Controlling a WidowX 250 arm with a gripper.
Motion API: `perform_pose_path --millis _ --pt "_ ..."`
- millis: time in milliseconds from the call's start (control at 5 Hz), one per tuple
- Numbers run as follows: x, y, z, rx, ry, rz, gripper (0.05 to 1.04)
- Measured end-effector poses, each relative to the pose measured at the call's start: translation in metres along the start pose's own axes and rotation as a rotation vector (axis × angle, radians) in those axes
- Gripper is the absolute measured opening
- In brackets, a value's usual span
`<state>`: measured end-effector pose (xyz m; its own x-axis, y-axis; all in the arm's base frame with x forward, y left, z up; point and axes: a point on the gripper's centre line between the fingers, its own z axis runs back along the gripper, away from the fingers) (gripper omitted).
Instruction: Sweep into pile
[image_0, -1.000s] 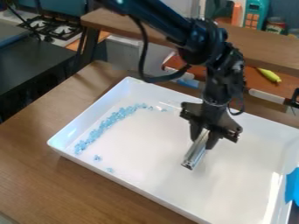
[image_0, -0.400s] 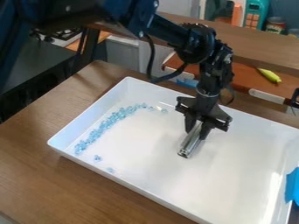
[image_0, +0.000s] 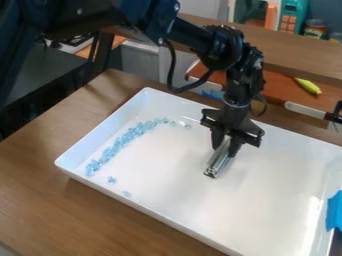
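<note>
beads (image_0: 119, 145), pale blue, lie inside the white tray (image_0: 167, 175) in a curved line along its left wall, bending toward its far wall; small strays sit near the tray's front wall. over the tray's far half hangs the gripper (image_0: 224, 147), its fingers pinching a silvery metal bar (image_0: 218, 163) that slants down into the tray, well apart from the beads. whether it touches the tray floor, i cannot tell. something bright blue (image_0: 334, 212) is at the tray's right wall, and the wooden table (image_0: 40, 200) extends under the tray.
</note>
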<state>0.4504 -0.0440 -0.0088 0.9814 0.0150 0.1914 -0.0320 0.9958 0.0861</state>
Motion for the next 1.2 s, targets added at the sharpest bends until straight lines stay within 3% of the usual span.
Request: perform_pose_path --millis 600,1200 --pt "0.003 0.054 -0.005 -0.011 0.023 0.069 0.37" --pt "0.006 0.101 -0.007 0.064 -0.006 0.189 0.37"
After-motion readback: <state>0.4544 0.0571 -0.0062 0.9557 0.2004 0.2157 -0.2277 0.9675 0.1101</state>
